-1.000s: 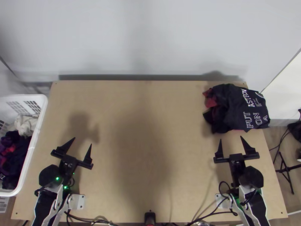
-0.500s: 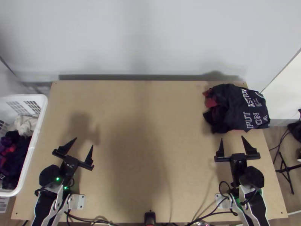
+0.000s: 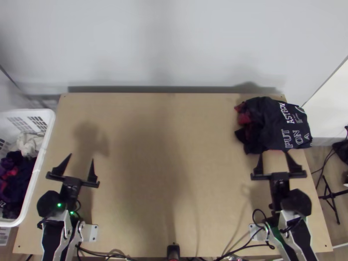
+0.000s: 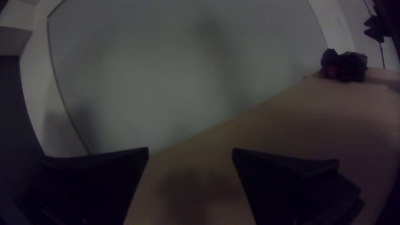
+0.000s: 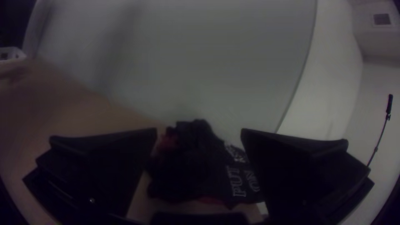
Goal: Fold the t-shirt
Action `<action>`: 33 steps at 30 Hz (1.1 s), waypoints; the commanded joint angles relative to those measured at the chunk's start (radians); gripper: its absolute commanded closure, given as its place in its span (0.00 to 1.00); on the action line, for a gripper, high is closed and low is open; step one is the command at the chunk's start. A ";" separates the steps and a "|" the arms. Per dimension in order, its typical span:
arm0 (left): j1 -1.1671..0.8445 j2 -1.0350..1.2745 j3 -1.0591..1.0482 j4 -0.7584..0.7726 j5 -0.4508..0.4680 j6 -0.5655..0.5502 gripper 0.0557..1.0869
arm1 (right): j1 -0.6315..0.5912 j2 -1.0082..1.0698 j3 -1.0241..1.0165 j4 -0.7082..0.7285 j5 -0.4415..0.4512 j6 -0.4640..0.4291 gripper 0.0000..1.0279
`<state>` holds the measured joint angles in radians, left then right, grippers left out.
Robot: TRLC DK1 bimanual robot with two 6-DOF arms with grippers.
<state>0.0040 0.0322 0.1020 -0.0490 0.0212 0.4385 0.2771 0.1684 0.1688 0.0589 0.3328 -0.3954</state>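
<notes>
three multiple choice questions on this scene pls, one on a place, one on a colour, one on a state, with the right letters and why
1. Where is the dark cloth pile on the table?
A. Near left corner
B. Toward the far right corner
C. In the middle

2. What colour is the basket?
A. White
B. Blue
C. Yellow

3. How do the fingers of the left gripper stand?
A. Shut together
B. Closed on cloth
C. Spread apart

1: B, the top view shows the pile toward that corner.
2: A, its rim and slotted wall are white.
3: C, the left wrist view shows a wide gap between them.
</notes>
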 commanded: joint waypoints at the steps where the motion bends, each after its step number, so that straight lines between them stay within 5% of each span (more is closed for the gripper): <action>1: 0.142 0.138 0.088 -0.006 0.059 -0.014 0.04 | -0.072 0.229 0.178 0.136 0.026 -0.013 0.09; 8: 0.430 0.446 0.479 -0.269 0.171 -0.098 0.04 | -0.092 0.370 0.492 -0.130 0.084 0.004 0.04; 14: 0.820 0.882 0.844 -0.592 0.384 -0.063 0.05 | -0.069 0.514 0.733 -0.433 0.098 0.084 0.04; 22: 1.028 1.184 0.946 -0.635 0.345 0.152 0.05 | 0.007 0.721 1.058 -0.742 0.049 0.216 0.04; 28: 1.130 1.479 1.191 -0.799 0.345 0.275 0.05 | 0.079 0.832 1.281 -0.924 0.002 0.227 0.04; 33: 1.145 1.674 1.256 -0.776 0.341 0.445 0.05 | 0.053 0.954 1.528 -1.094 -0.089 0.263 0.04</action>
<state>1.0813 1.4311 1.2125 -0.7765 0.3637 0.7074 0.3256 0.9733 1.4063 -0.8337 0.3267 -0.1761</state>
